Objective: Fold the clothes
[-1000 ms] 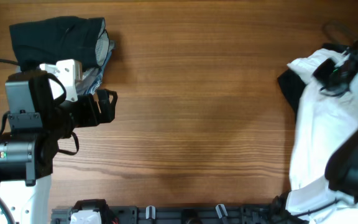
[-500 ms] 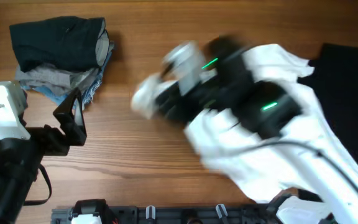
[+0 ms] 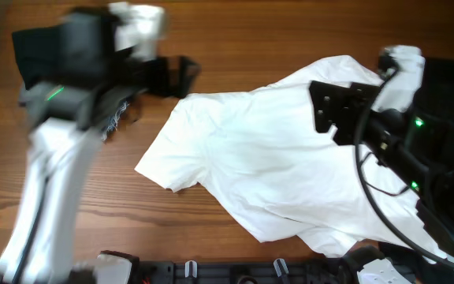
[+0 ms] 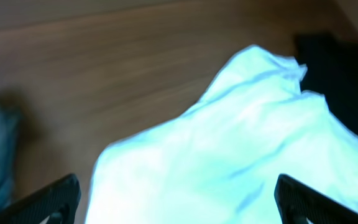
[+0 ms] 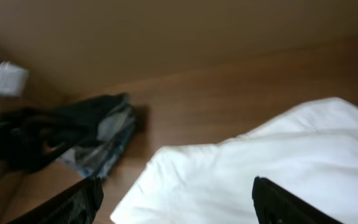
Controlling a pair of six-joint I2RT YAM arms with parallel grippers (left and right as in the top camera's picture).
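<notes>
A large white T-shirt (image 3: 290, 166) lies crumpled and spread over the middle and right of the table. My left gripper (image 3: 181, 75) hovers open just off its far left corner, its image blurred. The left wrist view has both fingertips (image 4: 61, 196) wide apart above the white T-shirt (image 4: 229, 143), holding nothing. My right gripper (image 3: 328, 106) stands open over the shirt's upper right part. In the right wrist view, the white T-shirt (image 5: 260, 162) lies below with nothing between the jaws. The right arm mostly hides a black garment (image 3: 448, 71) at the far right.
A stack of folded dark, grey and denim pieces (image 3: 34, 47) sits at the far left corner, partly behind my left arm; the stack (image 5: 92, 134) also shows in the right wrist view. Bare wood lies left of the shirt. A rail (image 3: 235, 272) with mounts runs along the front edge.
The right gripper dragged the white T-shirt leftward across the table, opened, let it go and drew back right. The left arm swung up toward the shirt's far left corner.
</notes>
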